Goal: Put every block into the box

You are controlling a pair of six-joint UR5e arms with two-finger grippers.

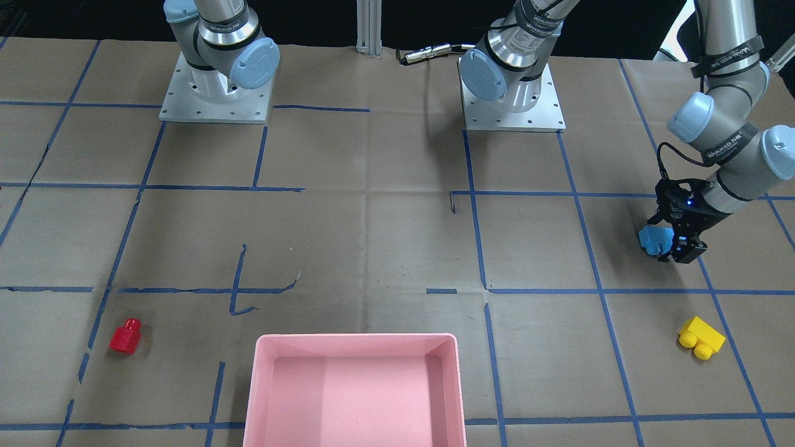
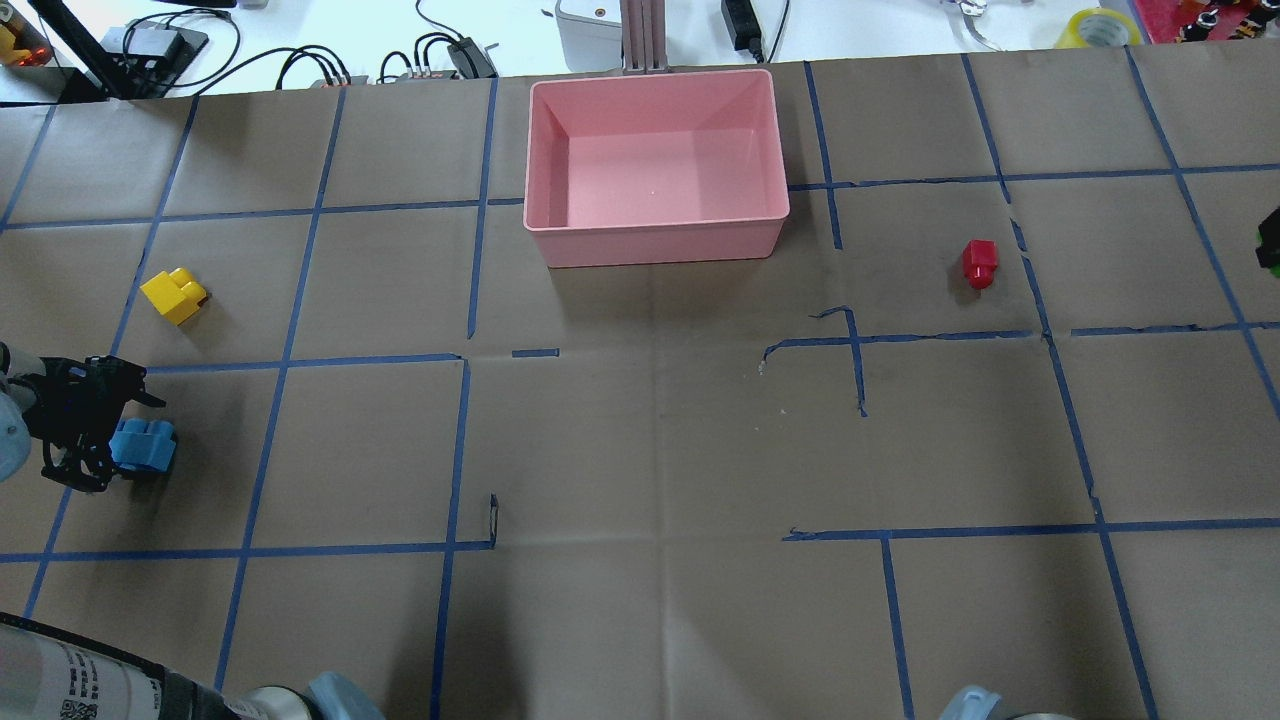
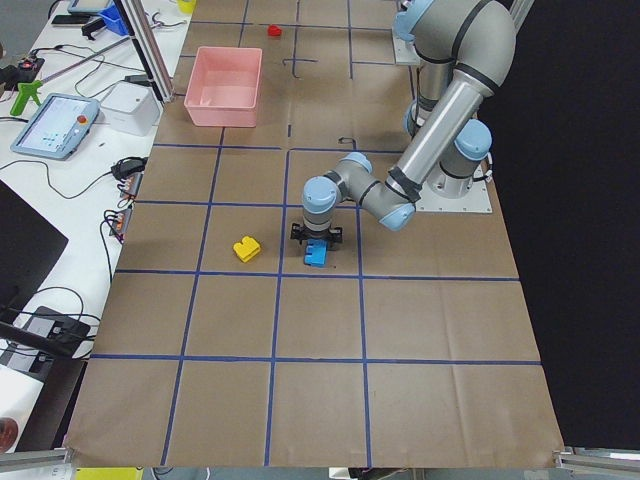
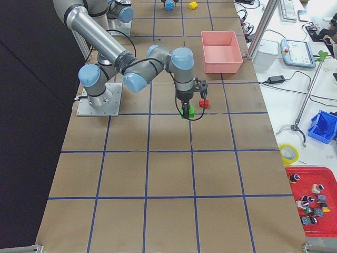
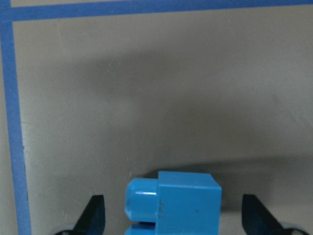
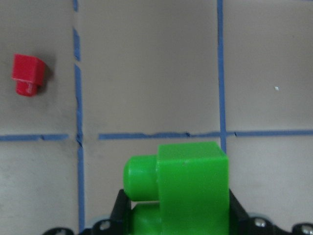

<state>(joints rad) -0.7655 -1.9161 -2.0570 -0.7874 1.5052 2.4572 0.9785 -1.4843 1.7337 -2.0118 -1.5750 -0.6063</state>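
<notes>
The box (image 2: 655, 243) is sitting empty, with the left gripper (image 5: 173, 208) hovering wide open around the blue block (image 5: 188, 198) far to its left, the right gripper (image 6: 177, 211) clamping the green block (image 6: 193, 178) far to its right, and the red block (image 2: 979, 262) and yellow block (image 2: 173, 295) lying loose nearer it.

Even, diffuse light is falling from above on the table (image 2: 640, 450), leaving only soft shadows. In the left wrist view a broad, dim shadow is lying around the light-blue block (image 5: 188, 200). The green block (image 6: 190, 191) is blurring slightly, close to the lens.
</notes>
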